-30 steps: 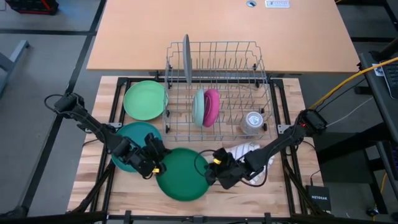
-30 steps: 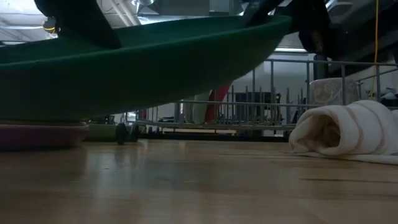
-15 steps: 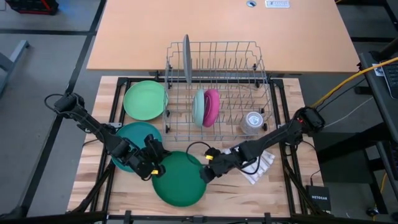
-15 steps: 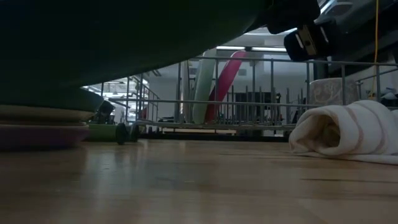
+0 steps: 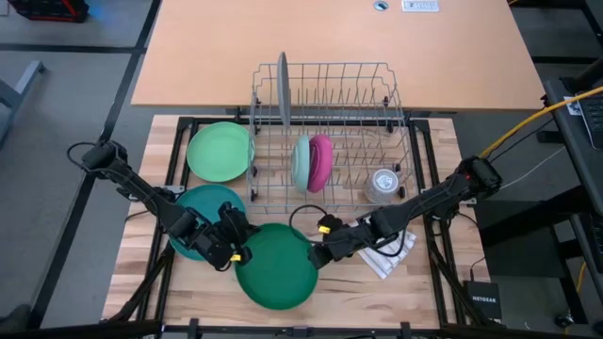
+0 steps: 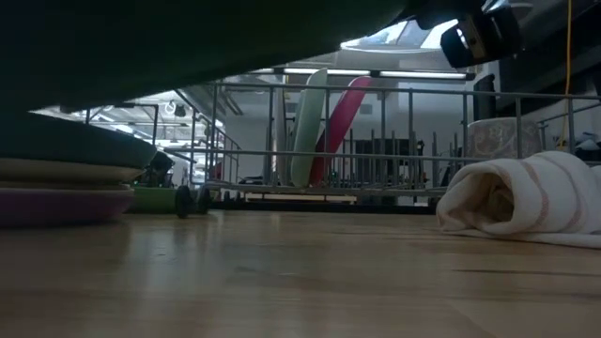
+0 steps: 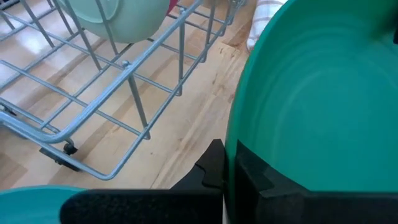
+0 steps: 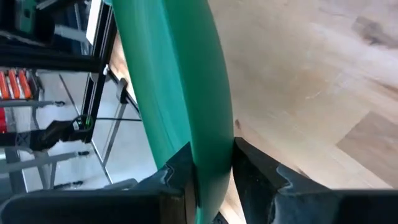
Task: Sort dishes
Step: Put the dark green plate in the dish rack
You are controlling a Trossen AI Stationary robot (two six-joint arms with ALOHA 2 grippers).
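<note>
High view, dark green plate [image 5: 276, 268]: front middle of the wooden table [image 5: 424, 292], held at both edges.
High view, left gripper [image 5: 236, 252]: clamped tight on the plate's rim at about 10 to 11 o'clock.
High view, right gripper [image 5: 318, 254]: partly closed over the rim at about 2 o'clock.
High view, other dishes: teal plate [image 5: 205, 212] at 10 o'clock of the held one; light green plate [image 5: 220, 152] beyond it, beside the wire rack [image 5: 330, 134]; a pale green dish [image 5: 301, 163] and a pink dish [image 5: 321, 162] on edge inside the rack.
High view, cloth [image 5: 388, 247]: at 3 o'clock of the held plate, under the right arm.
Low view: plate's dark underside [image 6: 188, 42] fills the top, clear of the tabletop; stacked dishes [image 6: 66, 178] at 9 o'clock; rolled cloth at 3 o'clock.
Left wrist view: fingers [image 7: 255, 180] pinch the green rim, rack alongside.
Right wrist view: fingers [image 8: 180, 171] straddle the plate's edge, touching both faces.
</note>
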